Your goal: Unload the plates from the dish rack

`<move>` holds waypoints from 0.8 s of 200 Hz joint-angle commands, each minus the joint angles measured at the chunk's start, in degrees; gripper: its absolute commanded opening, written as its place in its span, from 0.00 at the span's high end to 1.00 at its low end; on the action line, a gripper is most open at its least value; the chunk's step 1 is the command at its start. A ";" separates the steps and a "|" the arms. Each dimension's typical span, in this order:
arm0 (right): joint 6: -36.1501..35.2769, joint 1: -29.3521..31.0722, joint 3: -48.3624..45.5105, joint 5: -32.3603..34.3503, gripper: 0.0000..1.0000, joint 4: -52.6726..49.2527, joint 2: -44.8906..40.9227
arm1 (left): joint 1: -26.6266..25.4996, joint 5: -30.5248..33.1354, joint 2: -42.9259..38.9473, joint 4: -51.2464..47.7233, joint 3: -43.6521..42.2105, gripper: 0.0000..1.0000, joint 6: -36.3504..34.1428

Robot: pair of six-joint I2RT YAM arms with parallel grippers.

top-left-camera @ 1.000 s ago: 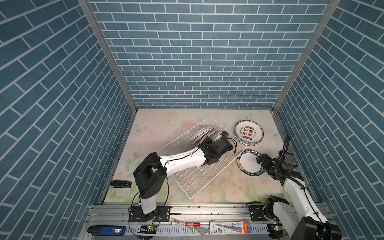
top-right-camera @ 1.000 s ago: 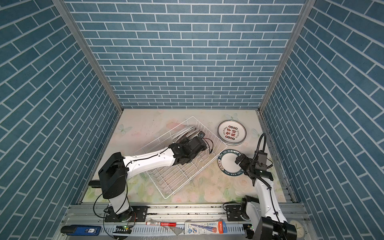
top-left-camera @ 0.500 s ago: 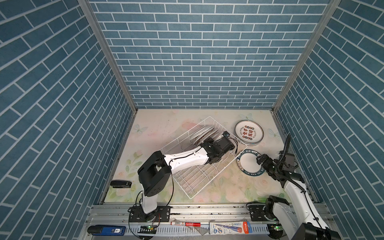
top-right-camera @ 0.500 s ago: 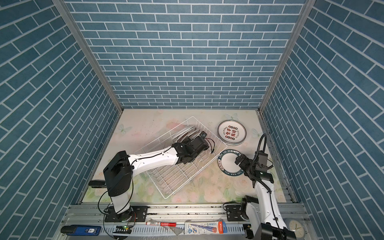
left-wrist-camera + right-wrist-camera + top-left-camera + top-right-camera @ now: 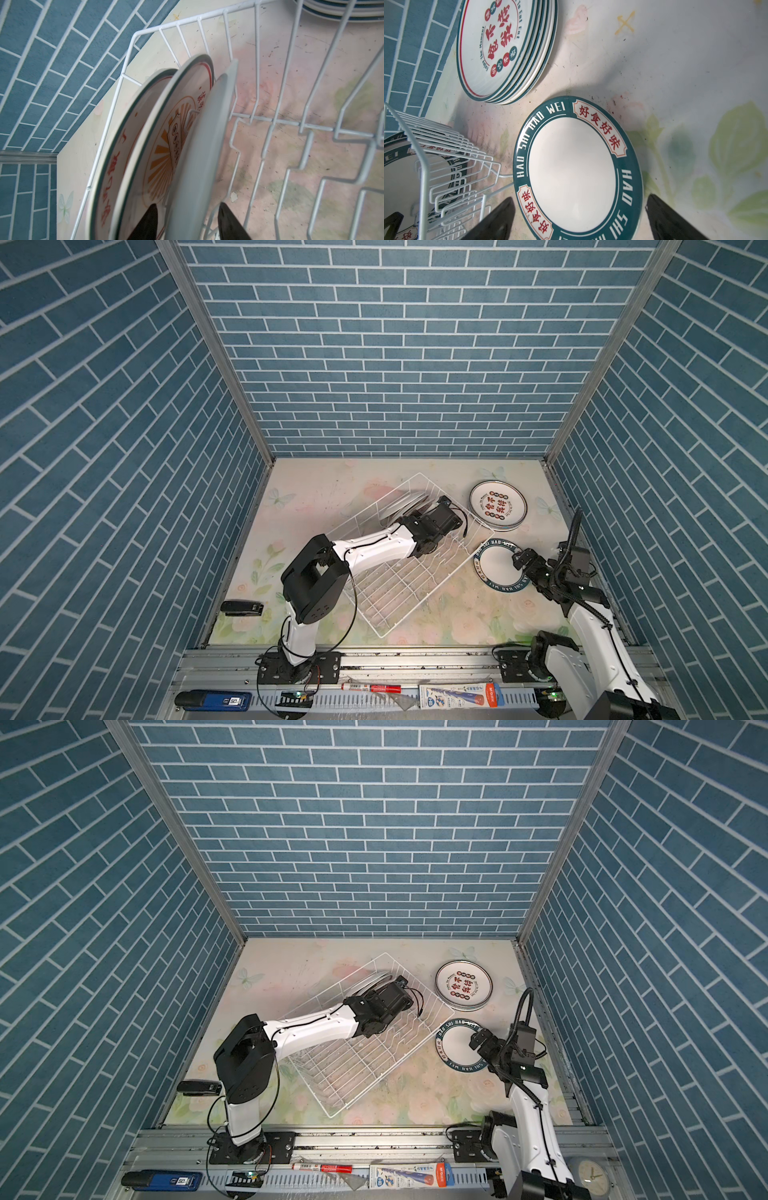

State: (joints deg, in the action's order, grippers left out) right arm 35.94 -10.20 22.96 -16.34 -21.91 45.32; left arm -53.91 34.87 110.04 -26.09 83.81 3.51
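Observation:
The white wire dish rack (image 5: 382, 634) (image 5: 332, 1114) lies slantwise mid-table. Three plates (image 5: 401, 506) (image 5: 372, 982) stand on edge at its far end. My left gripper (image 5: 417, 512) (image 5: 187, 207) reaches into the rack. Its fingers (image 5: 152, 218) straddle the nearest plate (image 5: 207, 135), with a thin gap on each side. Behind that one stands a sunburst plate (image 5: 166, 133). Right of the rack a green-rimmed plate (image 5: 496, 568) (image 5: 571, 170) lies flat. My right gripper (image 5: 521, 560) (image 5: 579, 204) hovers open over its right edge.
A stack of several plates (image 5: 498, 506) (image 5: 463, 986) (image 5: 506, 49) sits at the back right, close to the rack's corner. A black stapler (image 5: 241, 608) lies by the left wall. A blue device (image 5: 212, 700) and a red marker (image 5: 372, 688) rest on the front rail.
My left gripper's jaws have narrowed around the nearest plate in the rack, and the arm has shifted slightly. The right arm has hardly moved.

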 commanded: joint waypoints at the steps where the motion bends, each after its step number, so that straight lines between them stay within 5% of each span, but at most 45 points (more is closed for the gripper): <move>1: -1.75 -0.26 -0.96 -0.32 0.01 -1.29 -0.93 | 0.17 0.03 2.04 -1.26 1.69 0.61 -0.27; 115: -2.72 -0.25 -1.34 -1.44 0.01 -1.82 -3.18 | 0.21 0.91 2.07 -2.70 2.76 0.94 -1.31; 160: -2.29 -0.19 -1.33 -2.89 0.01 -0.92 -2.86 | -0.22 1.88 0.47 -3.53 2.68 1.00 -1.57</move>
State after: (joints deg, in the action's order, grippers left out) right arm 35.46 -10.20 22.96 -17.61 -22.41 42.50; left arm -53.54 36.40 111.33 -27.68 85.71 0.99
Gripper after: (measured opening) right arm 0.988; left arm 0.129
